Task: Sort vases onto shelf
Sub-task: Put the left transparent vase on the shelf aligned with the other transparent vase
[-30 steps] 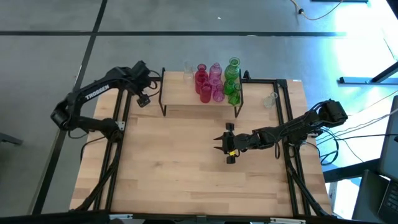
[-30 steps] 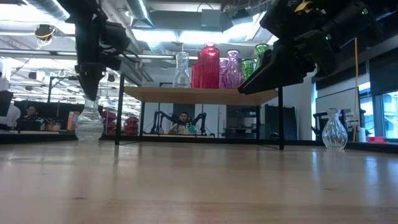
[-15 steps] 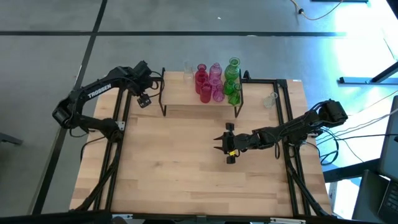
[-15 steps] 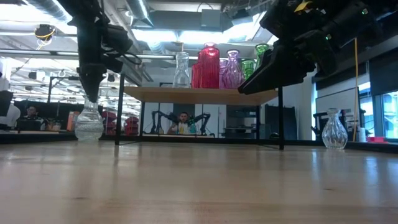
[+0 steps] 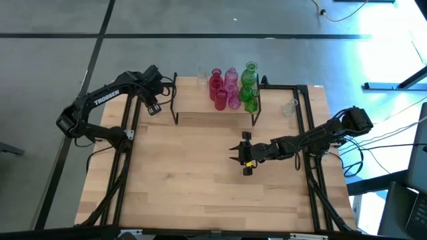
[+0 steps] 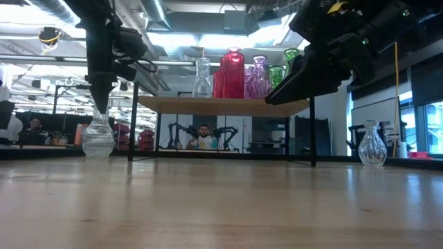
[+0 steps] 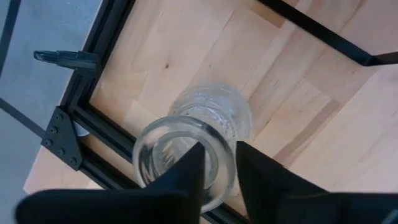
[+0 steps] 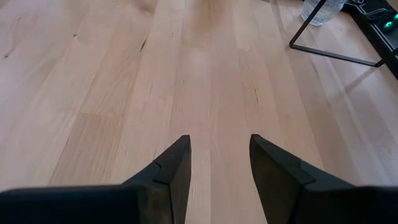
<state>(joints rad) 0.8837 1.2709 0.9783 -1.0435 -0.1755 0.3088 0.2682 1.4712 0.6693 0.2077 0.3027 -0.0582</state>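
Clear vase (image 7: 208, 134): on table (image 5: 200, 173), far-left corner, beside shelf (image 5: 213, 107). L gripper (image 7: 217, 168): fingers pinching its rim, one inside the mouth. R gripper (image 8: 217, 155): mid-table, fingers apart, holding nothing. Shelf bears red, pink, green vases (image 5: 233, 87); another clear vase (image 5: 289, 107) near right edge.

Black-framed wooden table (image 5: 200, 173), grey floor (image 5: 200, 20), seated person (image 6: 203, 137) in the room behind.
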